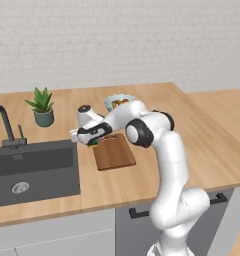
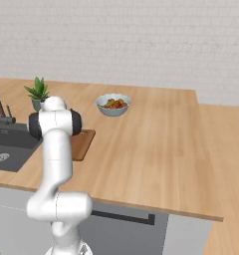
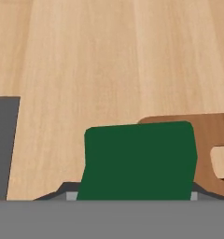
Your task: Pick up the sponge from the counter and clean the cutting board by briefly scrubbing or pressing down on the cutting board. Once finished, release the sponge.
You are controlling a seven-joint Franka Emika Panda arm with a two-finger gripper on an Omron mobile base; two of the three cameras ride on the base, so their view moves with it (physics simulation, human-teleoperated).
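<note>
No brand names, labels or writing anywhere that I can make out, every surface is plain.

Using the cutting board (image 1: 114, 152) as the landmark: the gripper (image 1: 93, 142) sits right at the board's far-left corner, the end nearest the sink (image 1: 34, 170). There's a bit of yellow and green peeking out under the hand in the left base view, and that's the sponge (image 1: 94, 144), tucked right at the fingertips. In the hand view the sponge (image 3: 139, 161) is the big dark green block dead center at the bottom, green scrub layer facing the camera, sitting between the 2 dark tips, with the board's corner and its handle slot (image 3: 221, 161) just to the right of it. So the fingers look closed around the sponge, about a sponge-width apart. I can't tell if it's lifted off the counter (image 1: 207, 135) or pressed on it.

The sponge overlaps the board's corner edge in that view, with bare light wood beyond it and the grey sink edge off on the other side from the board.

Other stuff: a bowl of food (image 1: 118, 102) sits on the counter just beyond the board's far end, and a small potted plant (image 1: 42, 106) is further along past the sink side. From the right base view the arm hides most of the board (image 2: 82, 143).
</note>
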